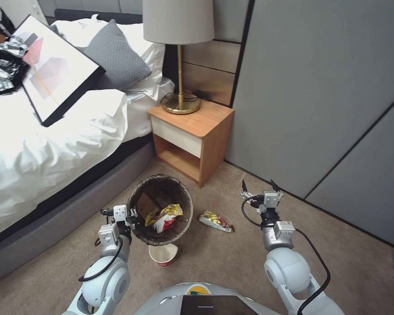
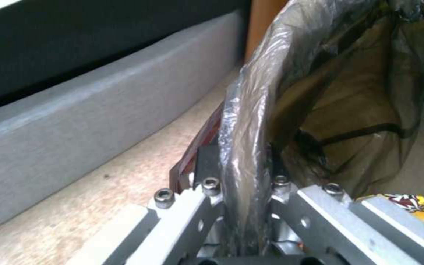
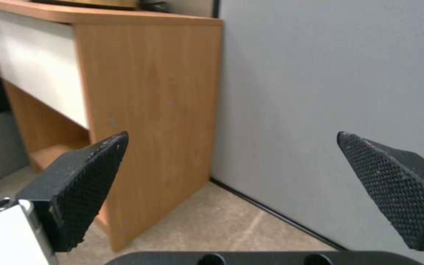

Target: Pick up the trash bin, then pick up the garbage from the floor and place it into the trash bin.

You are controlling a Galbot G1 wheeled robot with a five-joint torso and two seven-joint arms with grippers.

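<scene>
The trash bin (image 1: 161, 209) is round with a dark liner and sits beside the bed, in front of the nightstand. Inside it lie a tan paper piece, a yellow snack wrapper and something red and white. My left gripper (image 1: 133, 217) is shut on the bin's near-left rim. In the left wrist view the liner-covered rim (image 2: 249, 110) runs between that gripper's (image 2: 237, 165) fingers. On the carpet lie more garbage: a yellow-red wrapper (image 1: 215, 221) right of the bin and a red-and-white noodle cup (image 1: 163, 254) in front of it. My right gripper (image 1: 258, 189) hangs open and empty near the wall, its fingers (image 3: 82, 184) spread wide.
A wooden nightstand (image 1: 192, 131) with a lamp (image 1: 179, 57) stands behind the bin, and its side (image 3: 148, 92) faces the right gripper. The bed (image 1: 52, 144) and its grey base (image 2: 74, 121) run along the left. A grey panelled wall (image 1: 328, 109) closes the right.
</scene>
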